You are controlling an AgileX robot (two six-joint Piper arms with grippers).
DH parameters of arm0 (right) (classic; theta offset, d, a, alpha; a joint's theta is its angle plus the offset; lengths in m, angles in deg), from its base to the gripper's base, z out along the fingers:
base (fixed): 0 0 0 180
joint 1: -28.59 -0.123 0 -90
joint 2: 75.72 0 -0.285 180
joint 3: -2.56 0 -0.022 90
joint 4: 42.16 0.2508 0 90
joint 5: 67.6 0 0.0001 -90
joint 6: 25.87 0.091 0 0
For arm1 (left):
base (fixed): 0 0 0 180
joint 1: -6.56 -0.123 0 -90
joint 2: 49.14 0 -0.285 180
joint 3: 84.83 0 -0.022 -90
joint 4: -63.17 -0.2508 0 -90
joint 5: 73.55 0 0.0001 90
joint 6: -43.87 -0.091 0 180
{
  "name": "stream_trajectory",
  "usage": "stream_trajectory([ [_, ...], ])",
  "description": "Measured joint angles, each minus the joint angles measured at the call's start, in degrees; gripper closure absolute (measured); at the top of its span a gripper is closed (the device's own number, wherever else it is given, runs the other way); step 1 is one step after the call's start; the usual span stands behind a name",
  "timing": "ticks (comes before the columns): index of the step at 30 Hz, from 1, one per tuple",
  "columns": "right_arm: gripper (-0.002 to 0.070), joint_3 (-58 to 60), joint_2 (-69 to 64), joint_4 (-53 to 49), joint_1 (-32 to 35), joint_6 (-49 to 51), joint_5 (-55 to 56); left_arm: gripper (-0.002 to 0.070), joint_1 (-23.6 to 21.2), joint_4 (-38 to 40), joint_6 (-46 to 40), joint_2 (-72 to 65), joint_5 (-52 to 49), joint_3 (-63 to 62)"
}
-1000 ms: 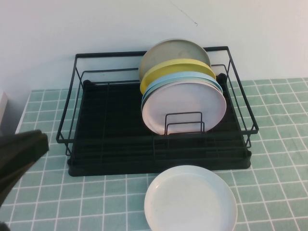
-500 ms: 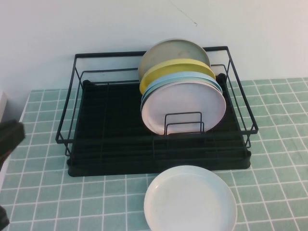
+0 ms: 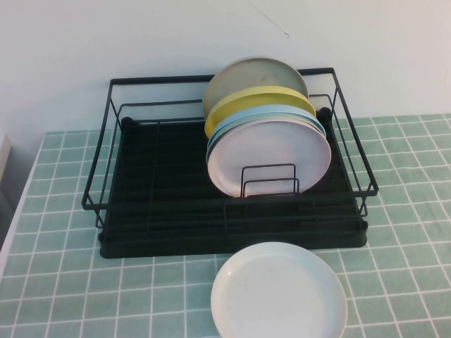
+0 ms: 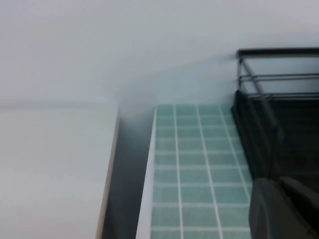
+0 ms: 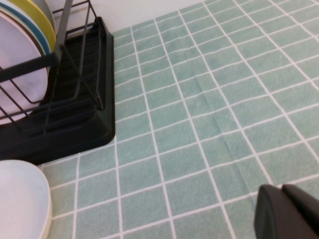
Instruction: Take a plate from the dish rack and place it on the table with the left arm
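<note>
Left hand (image 4: 284,209) gone, plate (image 3: 279,293) tabled

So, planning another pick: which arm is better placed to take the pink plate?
Probably right: the right gripper is by the loaded end of the rack, pink plate in view; the left gripper faces the empty end.

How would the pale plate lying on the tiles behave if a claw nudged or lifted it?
The plate lies flat on the table, so it would probably slide rather than roll or tip. Its smooth, plain surface looks slippery; its raised rim likely offers the only grip. It looks stiff. The left claw and right claw show only at their wrist views' edges.
</note>
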Motion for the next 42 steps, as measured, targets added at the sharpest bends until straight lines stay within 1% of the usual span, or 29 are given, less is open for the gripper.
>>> stream_trajectory([
  [3,0.0678,0.0,0.0,0.0,0.0,0.0,0.0,0.0677,-0.2,-3.5,6.5,3.6,1.2,5.8],
  [7,0.0678,0.0,0.0,0.0,0.0,0.0,0.0,0.0677,-0.2,-3.8,8.8,4.3,3.6,12.7],
  [9,0.0678,0.0,0.0,0.0,0.0,0.0,0.0,0.0677,-0.2,-2.5,9.2,4.4,3.9,15.7],
  [11,0.0678,0.0,0.0,0.0,0.0,0.0,0.0,0.0677,-0.2,-1.6,9.3,4.5,3.9,16.0],
  [17,0.0678,0.0,0.0,0.0,0.0,0.0,0.0,0.0677,-0.1,-1.7,6.5,4.6,4.0,16.0],
  [23,0.0678,0.0,0.0,0.0,0.0,0.0,0.0,0.0677,-0.1,-2.0,6.1,4.6,4.0,16.0],
  [29,0.0678,0.0,0.0,0.0,0.0,0.0,0.0,0.0677,-0.1,-6.6,6.1,4.6,4.2,16.0],
  [39,0.0678,0.0,0.0,0.0,0.0,0.0,0.0,0.0677,0.0,-7.5,6.1,4.6,4.2,16.0],
  [42,0.0678,0.0,0.0,0.0,0.0,0.0,0.0,0.0677,1.3,-7.5,6.1,4.6,4.2,16.0],
])
